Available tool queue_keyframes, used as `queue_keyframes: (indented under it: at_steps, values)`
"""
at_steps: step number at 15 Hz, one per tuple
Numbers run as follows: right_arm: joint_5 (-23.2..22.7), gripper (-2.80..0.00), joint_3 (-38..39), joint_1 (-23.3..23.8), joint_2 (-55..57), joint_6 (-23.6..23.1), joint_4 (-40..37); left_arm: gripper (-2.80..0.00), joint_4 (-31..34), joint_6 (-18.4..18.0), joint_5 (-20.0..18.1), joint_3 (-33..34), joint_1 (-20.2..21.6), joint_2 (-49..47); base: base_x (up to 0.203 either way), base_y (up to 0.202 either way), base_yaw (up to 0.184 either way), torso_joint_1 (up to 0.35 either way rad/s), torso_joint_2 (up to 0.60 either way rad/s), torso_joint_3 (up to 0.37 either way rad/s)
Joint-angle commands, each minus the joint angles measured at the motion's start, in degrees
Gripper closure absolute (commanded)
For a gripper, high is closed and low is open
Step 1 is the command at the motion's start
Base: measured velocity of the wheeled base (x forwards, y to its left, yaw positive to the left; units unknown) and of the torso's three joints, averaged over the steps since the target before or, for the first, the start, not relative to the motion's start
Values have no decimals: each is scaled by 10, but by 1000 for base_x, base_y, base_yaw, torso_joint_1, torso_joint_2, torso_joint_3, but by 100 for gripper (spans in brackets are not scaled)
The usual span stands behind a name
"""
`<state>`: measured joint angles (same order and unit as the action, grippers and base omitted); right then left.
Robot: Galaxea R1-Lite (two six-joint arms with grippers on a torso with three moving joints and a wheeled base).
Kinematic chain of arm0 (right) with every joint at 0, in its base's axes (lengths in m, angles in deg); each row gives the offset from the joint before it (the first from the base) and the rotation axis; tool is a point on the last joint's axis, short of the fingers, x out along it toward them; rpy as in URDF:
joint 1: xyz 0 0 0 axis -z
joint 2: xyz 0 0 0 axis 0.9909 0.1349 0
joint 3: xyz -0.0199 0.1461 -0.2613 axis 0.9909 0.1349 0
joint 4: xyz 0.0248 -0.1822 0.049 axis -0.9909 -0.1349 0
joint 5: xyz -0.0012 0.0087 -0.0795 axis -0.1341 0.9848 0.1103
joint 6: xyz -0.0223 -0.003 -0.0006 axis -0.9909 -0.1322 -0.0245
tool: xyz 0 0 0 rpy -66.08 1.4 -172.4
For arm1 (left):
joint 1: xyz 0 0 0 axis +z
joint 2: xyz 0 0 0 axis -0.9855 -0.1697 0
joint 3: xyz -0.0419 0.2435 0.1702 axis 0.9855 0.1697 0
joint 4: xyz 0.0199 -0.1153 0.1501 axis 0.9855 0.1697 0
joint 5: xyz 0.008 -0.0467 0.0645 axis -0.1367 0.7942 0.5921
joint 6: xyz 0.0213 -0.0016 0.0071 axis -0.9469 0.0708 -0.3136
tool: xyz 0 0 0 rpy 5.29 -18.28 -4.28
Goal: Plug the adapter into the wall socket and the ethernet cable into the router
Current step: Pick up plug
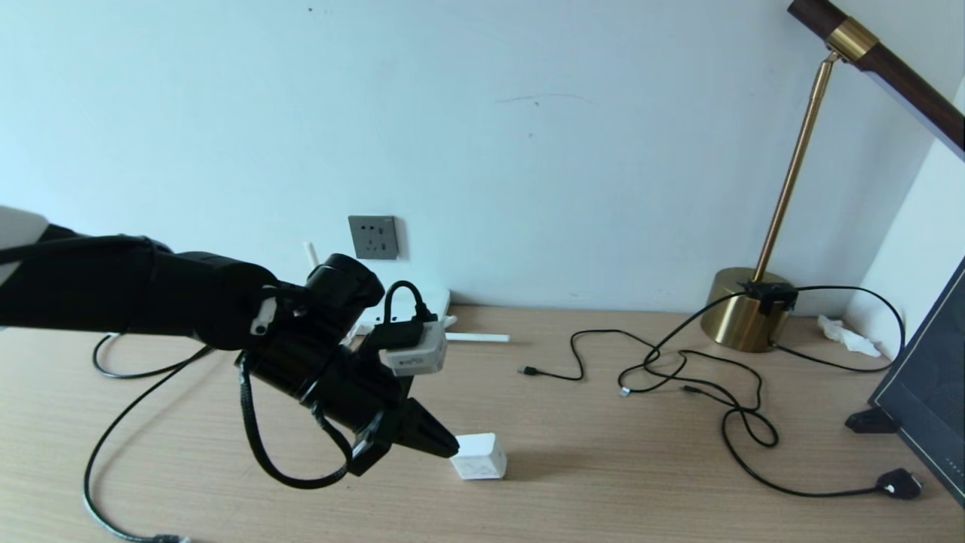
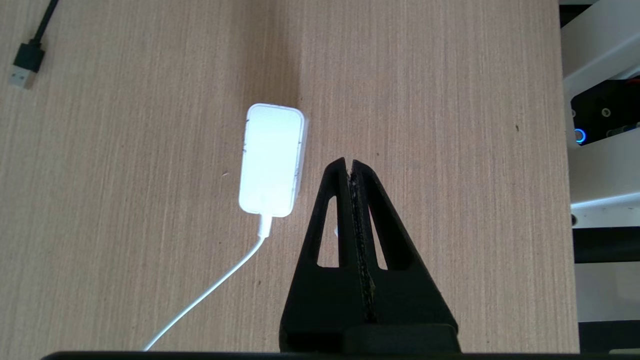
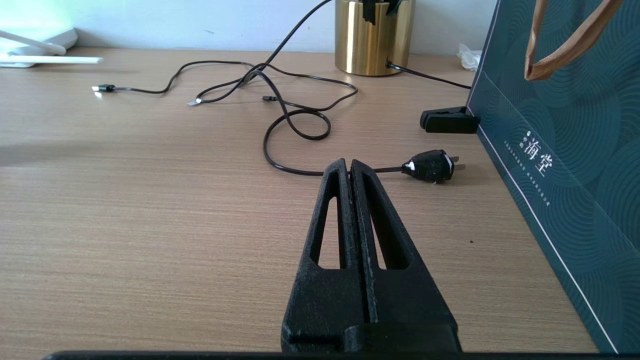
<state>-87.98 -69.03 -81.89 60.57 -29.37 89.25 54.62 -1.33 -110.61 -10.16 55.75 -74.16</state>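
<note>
The white adapter [image 1: 479, 456] lies on the wooden desk, and its thin white cord [image 2: 210, 290] trails off toward my arm. My left gripper [image 1: 451, 445] hovers shut and empty just beside the adapter [image 2: 272, 160], its tips [image 2: 349, 164] a little off the adapter's side. The dark-grey wall socket [image 1: 372, 237] sits on the wall behind my left arm. The router [image 1: 443, 303] is mostly hidden by that arm; one white antenna [image 1: 479, 337] lies flat on the desk. The black ethernet cable [image 1: 86, 475] loops along the desk's left. My right gripper [image 3: 348, 163] is shut and empty, low over the right side of the desk.
Thin black cables with USB plugs [image 1: 528, 370] sprawl over the desk's middle right. A brass lamp [image 1: 746, 309] stands at the back right, its black mains plug [image 3: 432, 166] just ahead of my right gripper. A dark green bag [image 3: 565, 150] stands along the right edge.
</note>
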Motion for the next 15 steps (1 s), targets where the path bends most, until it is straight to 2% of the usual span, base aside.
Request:
queue_keyframes:
  at_steps: [1,4,5,9,14,15]
  values:
    - [0,0,7,0,0,0,0,0,1,-5,-2,-3,-5,-2,0,0,0,0,0,0]
    - [0,0,7,0,0,0,0,0,3,-13,-3,-3,-8,-3,0,0,0,0,0,0]
    - [0,0,7,0,0,0,0,-280,6,-12,-3,-5,-8,-3,0,0,0,0,0,0]
    - [0,0,7,0,0,0,0,-280,7,-12,2,-7,-9,-1,0,0,0,0,0,0]
    - [0,0,7,0,0,0,0,-280,10,-12,67,-14,-29,-27,0,0,0,0,0,0]
    - [0,0,7,0,0,0,0,-280,6,-13,69,-15,-31,-35,0,0,0,0,0,0]
